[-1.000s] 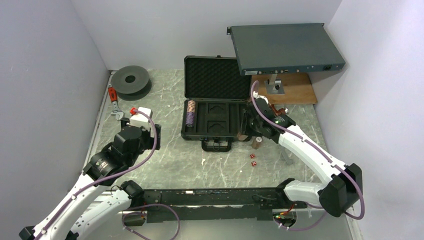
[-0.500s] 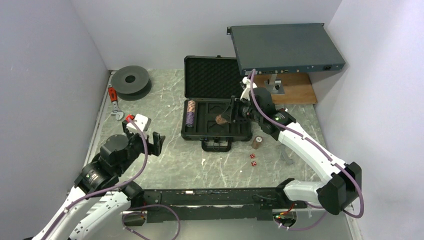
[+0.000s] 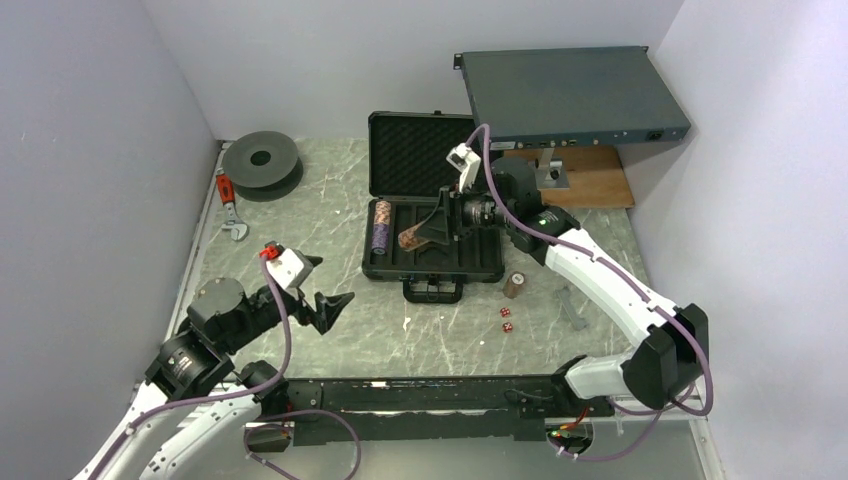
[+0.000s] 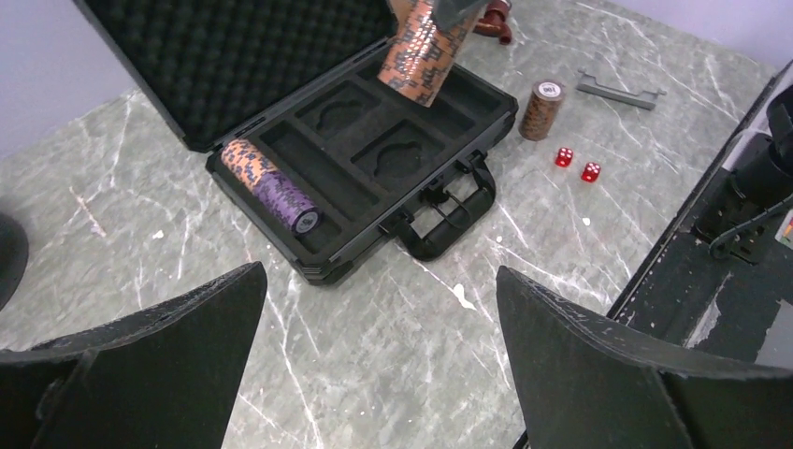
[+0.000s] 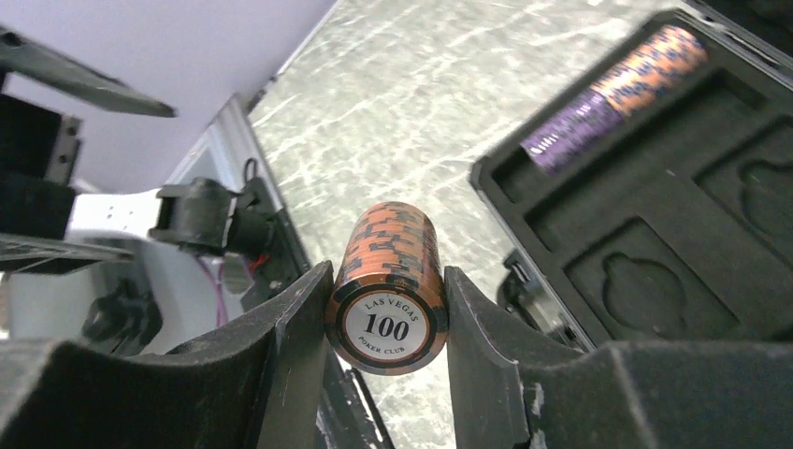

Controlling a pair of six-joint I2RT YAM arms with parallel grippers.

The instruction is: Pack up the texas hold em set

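Grey marbled desk [image 3: 330,200] is being framed by pale walls in the top view. The case [image 3: 440,262] is lying open at its middle, with the foam lid standing up at the back and the handle facing the arms. A purple stack [image 3: 381,226] is lying on its side in the leftmost tray slot. The right end effector [image 3: 418,236] is being held over the tray, and a tilted brown stack [image 3: 408,240] is being gripped in it. A second brown stack [image 3: 514,285] is standing upright on the desk just right of the case, with two red dice [image 3: 506,319] lying near it. The left end effector [image 3: 327,283] is being held wide open and empty over bare desk left of the case. A rack box [image 3: 570,95] is being propped at the back right, and a spool [image 3: 260,160] is lying at the back left.

In the left wrist view, the left end effector [image 4: 374,374] is being shown spread, with the case, both resting stacks and the dice beyond it.

In the right wrist view, the brown stack [image 5: 388,281] is being clamped by its sides, its face marked 100 turned to the camera. The purple stack [image 5: 608,94] is being shown in its slot.
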